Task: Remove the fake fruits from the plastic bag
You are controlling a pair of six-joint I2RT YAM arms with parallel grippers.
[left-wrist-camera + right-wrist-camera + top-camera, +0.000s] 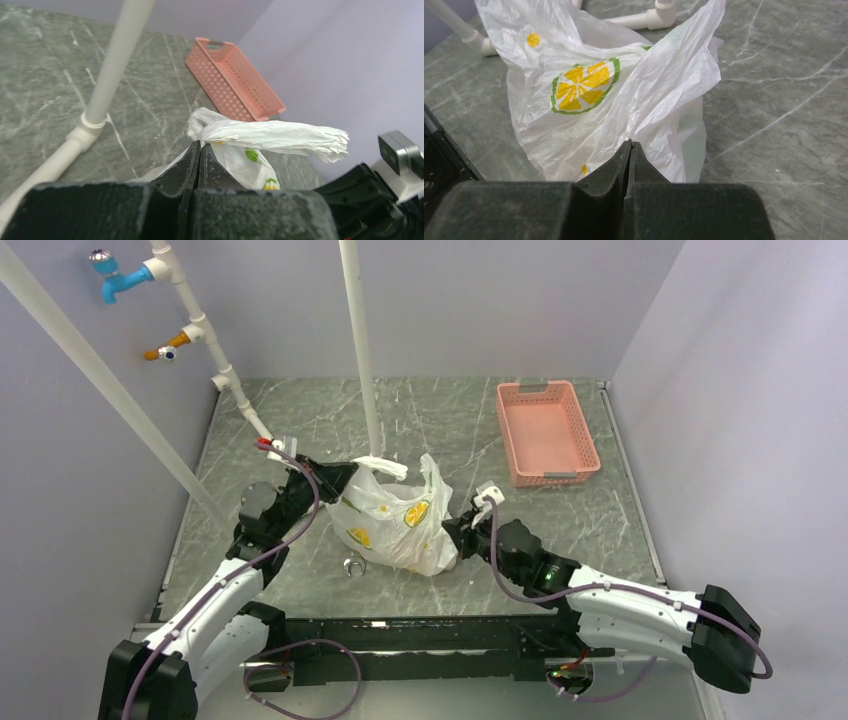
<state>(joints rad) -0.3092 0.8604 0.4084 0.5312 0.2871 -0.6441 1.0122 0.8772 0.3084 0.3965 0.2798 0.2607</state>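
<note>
The plastic bag (400,520), white with lemon-slice prints, stands bunched up at the table's middle. My left gripper (345,480) is at its upper left, shut on the bag's twisted handle loop (280,135), with its tips (200,145) pinching the plastic. My right gripper (455,537) is at the bag's lower right side, with its tips (630,143) closed on a fold of the bag (589,100). No fake fruits show; anything inside the bag is hidden by the plastic.
A pink slotted basket (545,430) lies empty at the back right and also shows in the left wrist view (232,80). A white upright pipe (360,340) stands just behind the bag, with more pipes running to the left (235,390). A small metal ring (352,565) sits in front of the bag.
</note>
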